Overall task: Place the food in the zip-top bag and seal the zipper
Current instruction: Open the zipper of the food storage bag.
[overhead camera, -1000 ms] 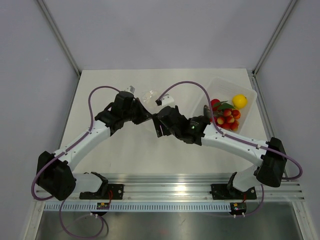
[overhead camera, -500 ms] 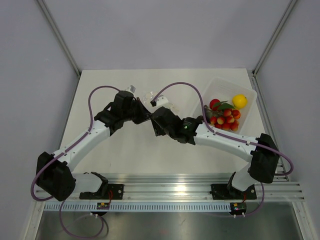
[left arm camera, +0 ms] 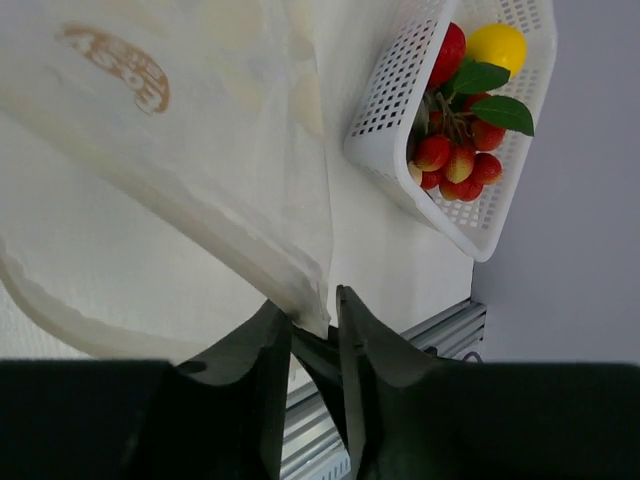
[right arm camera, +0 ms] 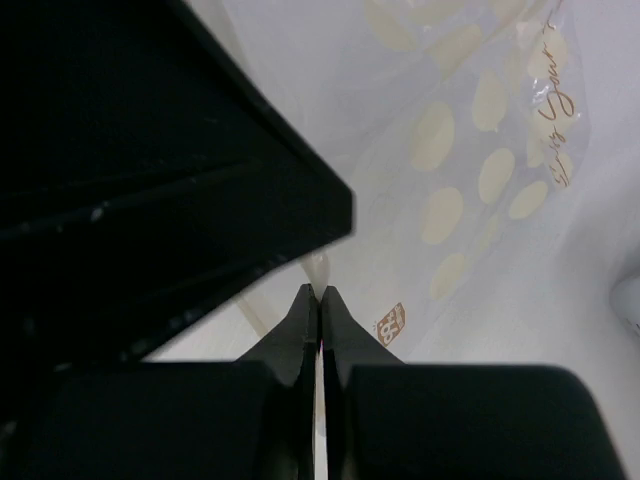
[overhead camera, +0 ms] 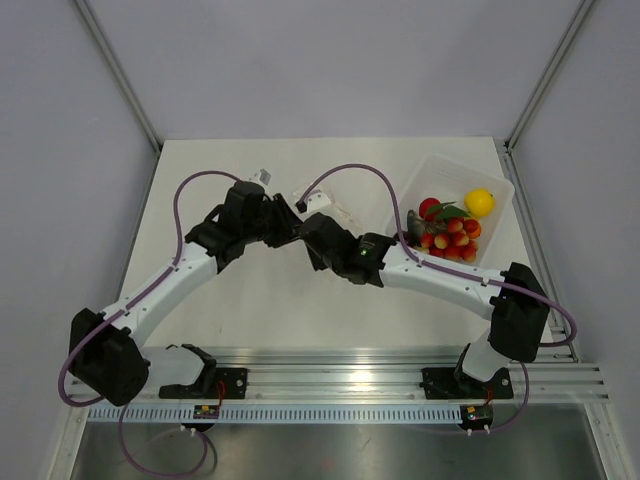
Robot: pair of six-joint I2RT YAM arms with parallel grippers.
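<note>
Over the last second the right arm has swung inward from its elbow, carrying the right end effector (right arm camera: 318,300) down and to the left, closer to the left end effector (left arm camera: 315,320), which has scarcely shifted. The two now meet over the middle of the worktop (overhead camera: 260,290). The bag (left arm camera: 200,150) hangs between them: the left fingers are opening at a corner of its edge, the sheet spreading away in front of them, and the right fingers are pressed flat together on a thin pale edge, the dotted film fanning out just beyond. The food (overhead camera: 452,232) is all in the tub (overhead camera: 495,185), well off to the right of both end effectors and apart from the bag, so nothing has been loaded yet. I judge this a two-handed move meant to open or steady the mouth, and with only the right clamped, one must move away before any piece can be fetched.
</note>
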